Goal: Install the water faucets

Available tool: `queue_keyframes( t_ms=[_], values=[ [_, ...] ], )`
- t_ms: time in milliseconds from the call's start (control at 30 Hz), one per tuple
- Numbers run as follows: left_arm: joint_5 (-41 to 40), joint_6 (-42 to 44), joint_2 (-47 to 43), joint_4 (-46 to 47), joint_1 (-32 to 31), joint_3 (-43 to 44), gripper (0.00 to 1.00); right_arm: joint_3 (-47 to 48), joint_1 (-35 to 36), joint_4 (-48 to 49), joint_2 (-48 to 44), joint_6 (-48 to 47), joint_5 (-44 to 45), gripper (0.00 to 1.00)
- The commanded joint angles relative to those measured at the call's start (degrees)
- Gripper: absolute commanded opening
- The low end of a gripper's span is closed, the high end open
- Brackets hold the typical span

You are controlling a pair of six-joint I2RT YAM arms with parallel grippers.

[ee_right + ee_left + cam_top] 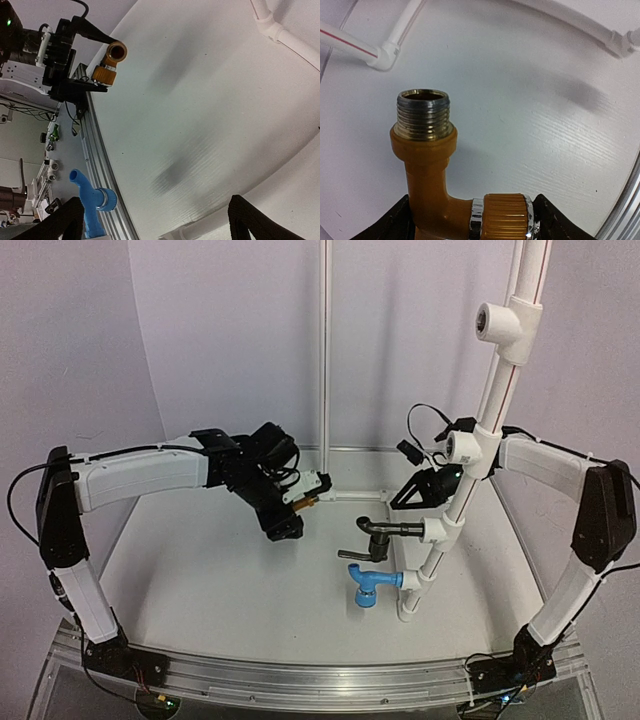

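While the brass faucet [427,165] is clamped in the left gripper [292,506] at frame centre and the right gripper [416,490] is spread empty, its thread must be aligned to the vacant tee [462,448] right of centre.

On my feed, the brass-gold faucet [427,165] had a smooth, satin yellow body, a dull, grey-tinged metal thread and a bright chrome ring [477,220]. The counter [545,125] looked matt white with a fine ridged grain. The blue faucet [372,585] read as glossy plastic, the white pipe [497,380] as smooth plastic, the front rail [300,675] as brushed metal.
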Motion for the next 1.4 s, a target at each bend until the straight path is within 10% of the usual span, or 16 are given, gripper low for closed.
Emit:
queue_keyframes(
  t_ms=[0,1367],
  values=[
    [-0.32,3.64,3.62,-0.59,-0.97,8.32,0.6,4.66,2.37,2.91,3.01,5.25,-5.97,0.94],
    [0.38,2.86,9.32,2.37,-7.34,19.28,0.55,8.81,9.25,14.4,12.97,23.37,-13.77,0.5]
  ],
)
